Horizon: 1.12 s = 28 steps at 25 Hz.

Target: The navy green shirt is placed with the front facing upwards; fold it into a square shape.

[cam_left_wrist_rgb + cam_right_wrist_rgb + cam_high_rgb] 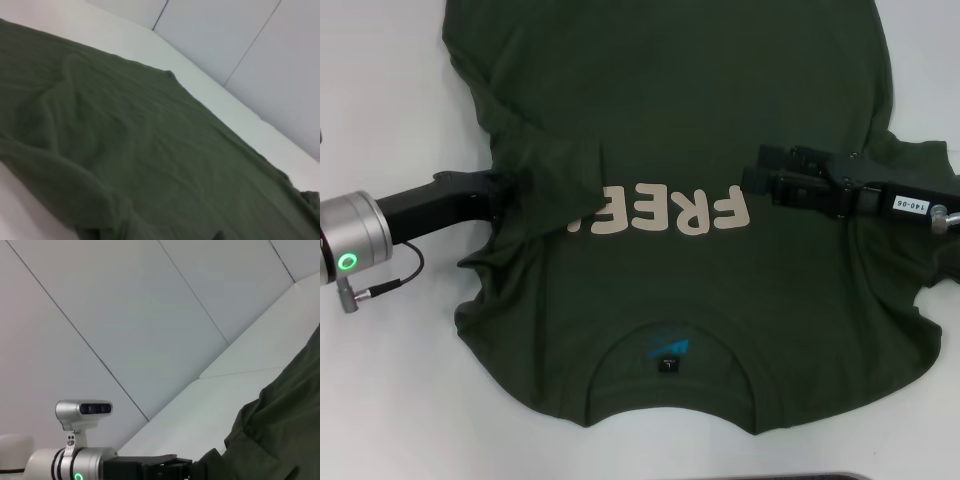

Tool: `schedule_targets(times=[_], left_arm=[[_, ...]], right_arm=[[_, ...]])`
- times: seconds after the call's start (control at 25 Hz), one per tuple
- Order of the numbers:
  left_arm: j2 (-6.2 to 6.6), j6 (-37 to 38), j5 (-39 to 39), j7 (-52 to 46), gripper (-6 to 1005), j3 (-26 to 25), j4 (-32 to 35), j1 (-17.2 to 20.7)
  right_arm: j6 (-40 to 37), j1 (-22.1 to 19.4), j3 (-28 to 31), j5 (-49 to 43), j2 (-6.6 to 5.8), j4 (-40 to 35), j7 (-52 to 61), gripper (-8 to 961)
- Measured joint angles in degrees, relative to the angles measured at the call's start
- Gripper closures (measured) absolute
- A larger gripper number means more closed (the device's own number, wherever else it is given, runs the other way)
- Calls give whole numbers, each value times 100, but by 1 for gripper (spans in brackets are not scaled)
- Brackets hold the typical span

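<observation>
Green: one shirt (720, 100); two hands, left hand (505, 200) pinching sleeve, right hand (760, 175) unclear.

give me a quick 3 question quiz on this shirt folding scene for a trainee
1. True or false: the left sleeve of the navy green shirt already lies folded over the chest.
2. Which letter of the FREE lettering is partly covered by cloth? A) F B) R C) the last E
3. Fill in: the right gripper is above the shirt beside the letter ___.

Key: 1 true, the left gripper is at that fold. 2 C. 3 F.
</observation>
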Motion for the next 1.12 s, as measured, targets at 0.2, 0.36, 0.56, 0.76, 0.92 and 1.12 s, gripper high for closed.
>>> schedule_targets(times=[0.2, 0.36, 0.56, 0.76, 0.92, 1.12], left_arm=[[17, 520, -31, -106, 992, -29, 20, 11], [-2, 770, -51, -156, 984, -53, -9, 34], [-14, 863, -59, -158, 975, -52, -217, 36], [-23, 1003, -119, -142, 965, -59, -465, 24], [-31, 1099, -237, -105, 958, -43, -630, -15], [-44, 1082, -272, 28, 948, -64, -927, -118]], right_arm=[[0, -10, 0, 5, 0, 1, 0, 140], [5, -20, 0, 8, 0, 15, -16, 141], [5, -37, 0, 14, 0, 24, -30, 141], [-11, -44, 0, 19, 0, 30, -45, 141], [-20, -40, 0, 19, 4, 39, -56, 142], [-41, -45, 0, 18, 9, 42, -60, 142]])
